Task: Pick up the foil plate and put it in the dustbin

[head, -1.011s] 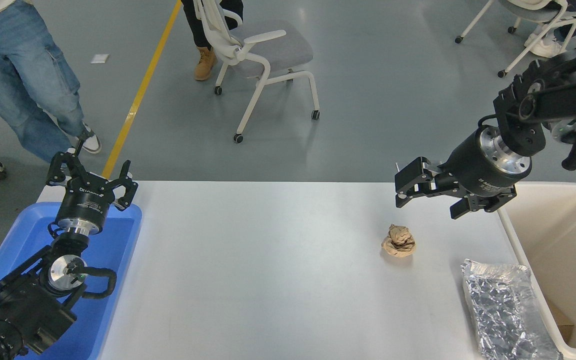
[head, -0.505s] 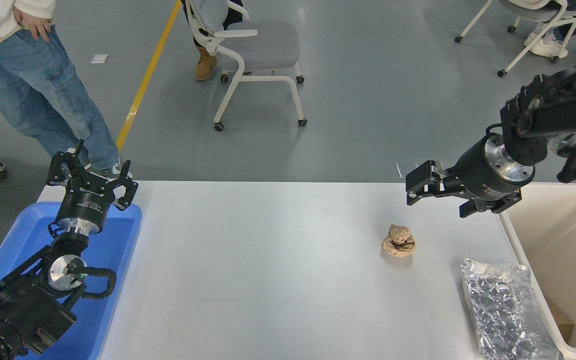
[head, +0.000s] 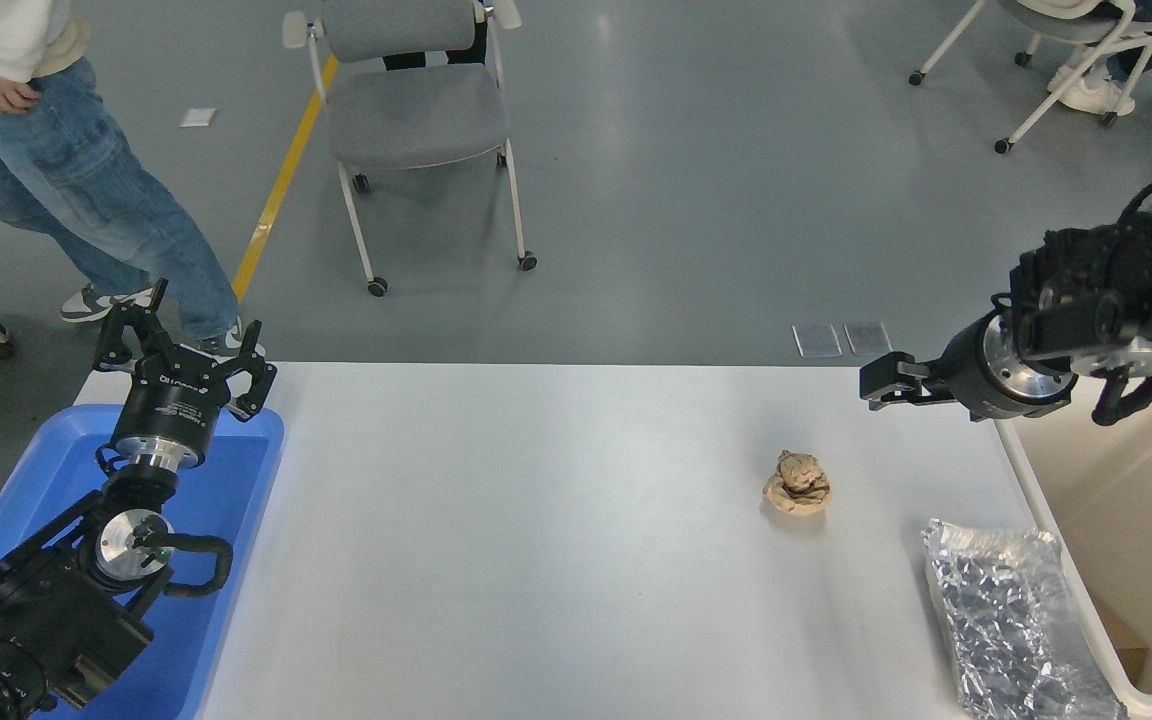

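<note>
Plainly, the foil plate [head: 1011, 620] lies untouched at the worktop's [head: 556, 540] near right corner, against the dustbin [head: 1031, 480] wall. Well beyond it, the right tool [head: 881, 382] is held edge-on (its opening cannot be judged). The left tool [head: 181, 350] is parked, spread open. Thin foil could be crumpled or slid away by a careless pinch.

- Foil plate [head: 1011, 625]: crinkled, shiny aluminium.
- Dustbin [head: 1041, 500]: smooth cream plastic.
- Paper wad [head: 798, 482]: crumpled, matt brown.
- Counter [head: 536, 540]: smooth white, faintly glossy.
</note>
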Robot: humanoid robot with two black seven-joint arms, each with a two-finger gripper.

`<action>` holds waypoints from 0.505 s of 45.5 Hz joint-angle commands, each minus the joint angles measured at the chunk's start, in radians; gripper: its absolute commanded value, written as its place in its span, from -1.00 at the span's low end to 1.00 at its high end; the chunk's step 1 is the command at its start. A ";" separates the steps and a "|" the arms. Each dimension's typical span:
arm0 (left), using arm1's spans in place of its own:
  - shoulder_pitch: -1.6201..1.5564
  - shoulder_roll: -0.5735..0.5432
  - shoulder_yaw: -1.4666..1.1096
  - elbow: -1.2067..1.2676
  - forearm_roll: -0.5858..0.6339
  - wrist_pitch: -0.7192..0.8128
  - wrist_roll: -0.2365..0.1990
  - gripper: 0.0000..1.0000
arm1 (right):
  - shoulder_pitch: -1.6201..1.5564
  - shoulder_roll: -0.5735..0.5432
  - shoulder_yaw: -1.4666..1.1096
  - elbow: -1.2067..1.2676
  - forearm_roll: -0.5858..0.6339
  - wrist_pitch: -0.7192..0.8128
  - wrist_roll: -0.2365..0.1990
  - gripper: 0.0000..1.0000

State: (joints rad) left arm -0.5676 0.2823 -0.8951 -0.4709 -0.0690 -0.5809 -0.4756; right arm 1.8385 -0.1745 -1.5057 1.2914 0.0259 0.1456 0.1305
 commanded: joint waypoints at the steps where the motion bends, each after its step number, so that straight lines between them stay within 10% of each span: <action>1: 0.000 0.000 -0.001 0.000 0.000 0.001 0.000 0.98 | -0.140 -0.020 -0.116 -0.047 -0.007 -0.118 0.001 1.00; 23: 0.000 0.000 -0.001 0.000 0.000 0.000 0.000 0.98 | -0.433 -0.074 -0.151 -0.047 -0.103 -0.389 0.005 1.00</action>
State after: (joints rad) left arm -0.5674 0.2822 -0.8950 -0.4708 -0.0692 -0.5809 -0.4758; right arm 1.5405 -0.2346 -1.6445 1.2482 -0.0461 -0.1175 0.1327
